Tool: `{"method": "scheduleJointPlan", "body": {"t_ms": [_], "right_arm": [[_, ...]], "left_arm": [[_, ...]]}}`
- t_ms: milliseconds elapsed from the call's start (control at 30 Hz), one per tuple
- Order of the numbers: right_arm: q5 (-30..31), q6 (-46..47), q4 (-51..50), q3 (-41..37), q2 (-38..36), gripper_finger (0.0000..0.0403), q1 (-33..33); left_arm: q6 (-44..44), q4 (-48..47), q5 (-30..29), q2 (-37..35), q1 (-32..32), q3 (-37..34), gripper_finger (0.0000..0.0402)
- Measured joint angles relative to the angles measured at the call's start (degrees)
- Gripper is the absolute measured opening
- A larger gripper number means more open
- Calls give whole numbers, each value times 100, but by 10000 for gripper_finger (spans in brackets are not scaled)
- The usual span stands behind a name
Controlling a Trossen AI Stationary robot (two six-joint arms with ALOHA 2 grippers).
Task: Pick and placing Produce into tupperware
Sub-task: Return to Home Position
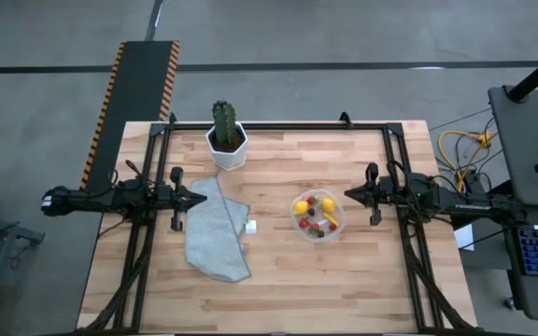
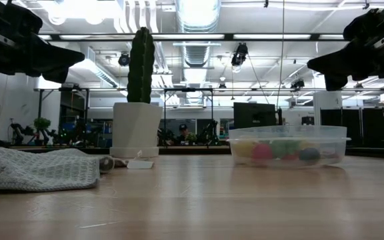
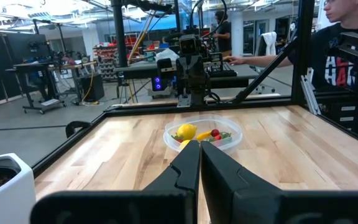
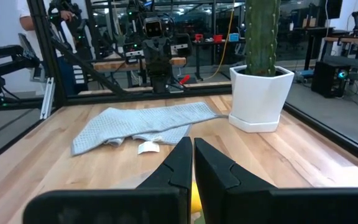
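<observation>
The round clear tupperware (image 1: 318,216) stands on the table right of centre and holds the produce: yellow lemon-like balls (image 3: 186,131), an orange piece and red berries (image 3: 215,133). My left gripper (image 1: 204,199) hovers shut and level at the table's left, above a grey cloth. My right gripper (image 1: 347,194) hovers shut and level at the table's right, just beside the tub's rim and above it. In the low view the tupperware (image 2: 287,146) rests with its base on the wood, both arms high above.
A crumpled grey cloth (image 1: 215,229) lies left of centre, a small flat white tag (image 1: 251,226) beside it. A green cactus in a white pot (image 1: 226,138) stands at the far edge. A person (image 3: 347,56) sits beyond the table's right side. A black frame rings the table.
</observation>
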Motion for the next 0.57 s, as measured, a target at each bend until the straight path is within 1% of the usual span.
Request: {"method": "scheduleJointPlan", "body": {"t_ms": [567], "right_arm": [[1, 46, 0, 0, 0, 9, -1]], "left_arm": [[0, -1, 1, 2, 7, 0, 0]]}}
